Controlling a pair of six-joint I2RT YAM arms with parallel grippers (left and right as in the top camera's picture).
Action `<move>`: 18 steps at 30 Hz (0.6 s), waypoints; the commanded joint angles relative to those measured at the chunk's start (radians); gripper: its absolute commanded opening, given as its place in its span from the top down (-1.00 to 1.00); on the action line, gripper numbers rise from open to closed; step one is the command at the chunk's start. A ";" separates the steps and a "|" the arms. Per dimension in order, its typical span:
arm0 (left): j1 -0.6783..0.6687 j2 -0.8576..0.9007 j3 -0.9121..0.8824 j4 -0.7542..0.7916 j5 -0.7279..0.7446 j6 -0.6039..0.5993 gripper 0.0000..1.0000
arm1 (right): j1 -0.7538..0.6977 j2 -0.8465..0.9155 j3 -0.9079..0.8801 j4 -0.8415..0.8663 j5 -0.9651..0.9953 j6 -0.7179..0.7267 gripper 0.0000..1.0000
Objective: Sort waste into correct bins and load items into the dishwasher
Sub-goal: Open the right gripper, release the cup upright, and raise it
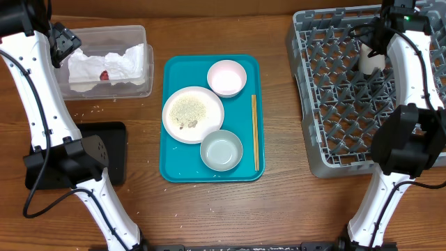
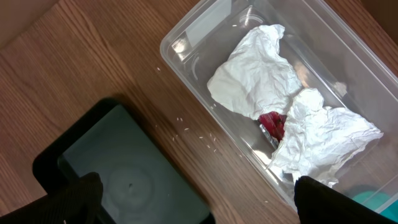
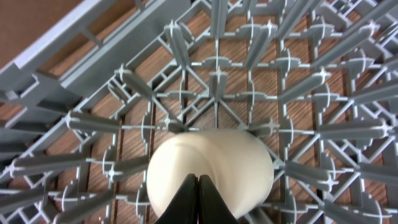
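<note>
1. Overhead: right gripper [image 1: 371, 50] at the small white cup [image 1: 371, 63] in the dish rack [image 1: 320, 84]; chopsticks [image 1: 254, 132] lie lengthwise, leftward, nearer this arm.
2. Left wrist: left gripper [image 2: 199, 199] gapes empty over the clear tub [image 2: 186, 43].
3. Right wrist: fingers [image 3: 188, 200] pressed together atop cup.

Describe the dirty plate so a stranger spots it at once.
Find the teal tray in the middle of the table, carrying three round dishes. The plate lies at its left edge, between the small pink dish beyond it and the pale bowl nearer the robot. It is the widest and flattest, and alone carries rice grains and scraps.
</note>
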 commanded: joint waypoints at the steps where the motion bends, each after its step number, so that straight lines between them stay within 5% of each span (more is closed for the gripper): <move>1: -0.007 -0.006 -0.003 0.001 -0.003 -0.012 -0.99 | -0.015 -0.015 -0.026 -0.003 -0.018 -0.002 0.91; 11: -0.007 -0.006 -0.003 0.001 -0.003 -0.012 -1.00 | -0.043 -0.061 -0.015 -0.142 0.185 0.133 0.93; 18: -0.007 -0.006 -0.003 0.001 -0.003 -0.012 -1.00 | -0.006 -0.185 -0.015 -0.109 0.029 0.097 0.87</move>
